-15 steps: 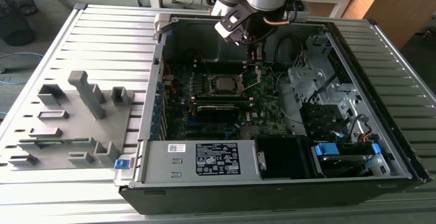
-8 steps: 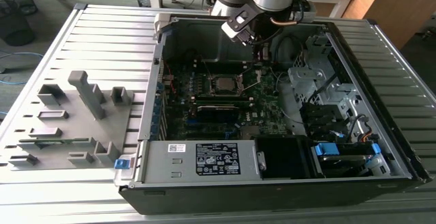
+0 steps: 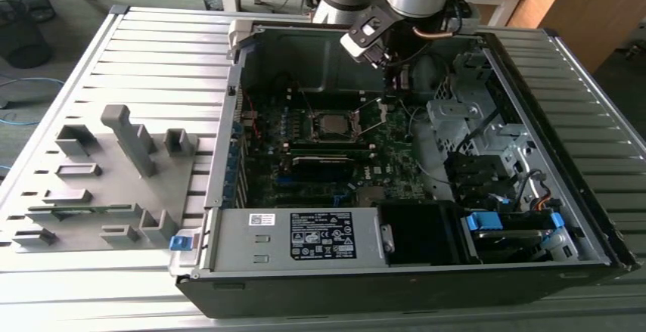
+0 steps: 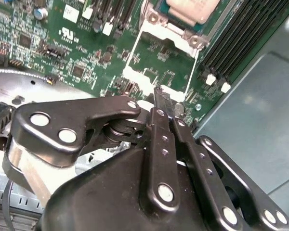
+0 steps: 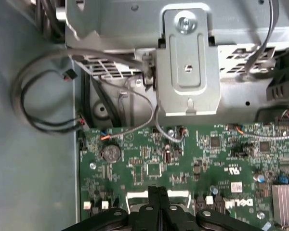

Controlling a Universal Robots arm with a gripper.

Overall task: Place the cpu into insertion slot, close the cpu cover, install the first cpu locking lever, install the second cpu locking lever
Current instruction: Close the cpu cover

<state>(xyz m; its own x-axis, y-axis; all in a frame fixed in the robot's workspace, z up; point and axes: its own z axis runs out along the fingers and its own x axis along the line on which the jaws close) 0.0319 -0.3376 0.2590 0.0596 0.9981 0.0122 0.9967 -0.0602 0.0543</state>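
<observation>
Claw nearest the lens in the second wrist view. Its fingers are clenched together, with the tips at the free edge of the cpu cover, the edge farthest from the cpu. I cannot tell whether they pinch that edge or only touch it.

The cpu sits in its socket on the motherboard, silver top up and uncovered. The cpu cover is swung open on the claw's side of the cpu, hinged beside the cpu, with green board showing through its window. I cannot tell how steeply it stands.

Judgement: cpu placement looks done, and closing the cover is the step in hand. Closing calls for carrying the free edge in an arc about the hinge and laying it down over the cpu without scraping the chip.
</observation>
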